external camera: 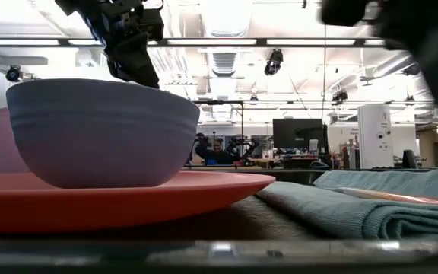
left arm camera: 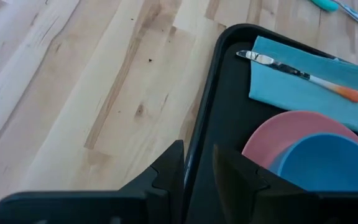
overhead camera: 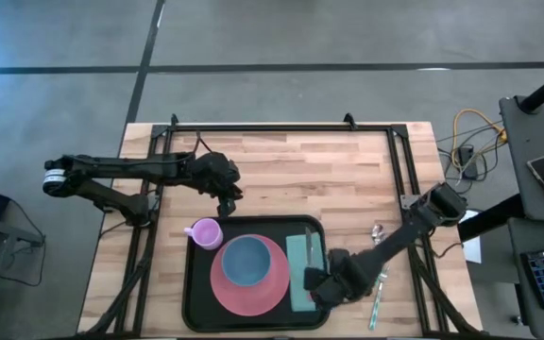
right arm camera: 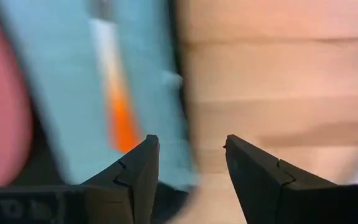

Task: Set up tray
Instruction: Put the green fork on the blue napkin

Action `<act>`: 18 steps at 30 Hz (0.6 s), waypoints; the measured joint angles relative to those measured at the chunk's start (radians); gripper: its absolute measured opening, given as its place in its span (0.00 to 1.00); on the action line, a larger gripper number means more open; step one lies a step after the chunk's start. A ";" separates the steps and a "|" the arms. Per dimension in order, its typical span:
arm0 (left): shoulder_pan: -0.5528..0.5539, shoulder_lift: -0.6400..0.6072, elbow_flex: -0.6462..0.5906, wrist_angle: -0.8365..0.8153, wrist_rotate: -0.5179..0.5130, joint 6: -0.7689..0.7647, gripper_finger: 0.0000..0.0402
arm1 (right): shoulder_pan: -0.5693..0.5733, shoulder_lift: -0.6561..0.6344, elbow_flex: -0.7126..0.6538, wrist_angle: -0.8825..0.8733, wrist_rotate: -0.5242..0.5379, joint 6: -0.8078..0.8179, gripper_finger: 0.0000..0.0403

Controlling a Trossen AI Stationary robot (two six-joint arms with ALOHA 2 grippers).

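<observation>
Holding plate, bowl, cup, napkin and knife, the tray (overhead camera: 196, 300) lacks cutlery lying beside it; right gripper (overhead camera: 321, 281) jaws apart, left gripper (overhead camera: 226, 204) jaws slightly parted, empty.

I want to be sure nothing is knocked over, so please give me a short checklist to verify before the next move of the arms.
1. Right gripper free of the knife: ok, its jaws stand apart with nothing between them.
2. Knife lies on the blue cloth: ok, flat on it.
3. Bowl sits on the pink plate: ok, upright.
4. Pink cup inside the tray: ok, at its far left corner.
5. Left gripper clear of the tray rim: ok, its fingers hang well above the rim.
6. Remaining cutlery reachable beside the tray: ok, on the table near the right arm.
</observation>
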 joint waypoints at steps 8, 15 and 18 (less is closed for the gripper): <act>0.000 0.000 0.000 0.004 0.001 0.044 0.17 | 0.106 -0.001 -0.017 -0.215 -0.279 0.084 0.43; 0.000 0.000 0.000 0.003 0.002 0.044 0.17 | 0.183 -0.008 -0.043 -0.224 -0.366 0.106 0.43; 0.000 0.001 0.000 0.003 0.002 0.044 0.17 | 0.202 -0.008 -0.077 -0.224 -0.400 0.110 0.43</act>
